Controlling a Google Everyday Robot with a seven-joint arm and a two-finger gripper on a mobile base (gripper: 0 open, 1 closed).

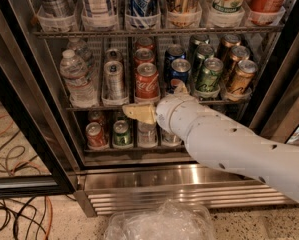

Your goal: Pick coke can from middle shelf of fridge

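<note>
The fridge (19,99) stands open in front of me. Its middle shelf (89,106) is a wire rack with water bottles and lanes of cans. The coke can (147,81), red with white script, stands at the front of its lane, with more red cans behind it. My gripper (158,102) is at the shelf's front edge, just below and to the right of the coke can. One tan finger (139,113) points left under the can and the other (180,88) shows to the can's right. The gripper is open and holds nothing.
A silver can (114,79) and a water bottle (74,79) stand left of the coke can, a blue Pepsi can (180,73) and green and bronze cans to its right. Small cans (95,135) sit on the shelf below. Cables (14,214) lie on the floor; crumpled plastic (159,224) lies in front.
</note>
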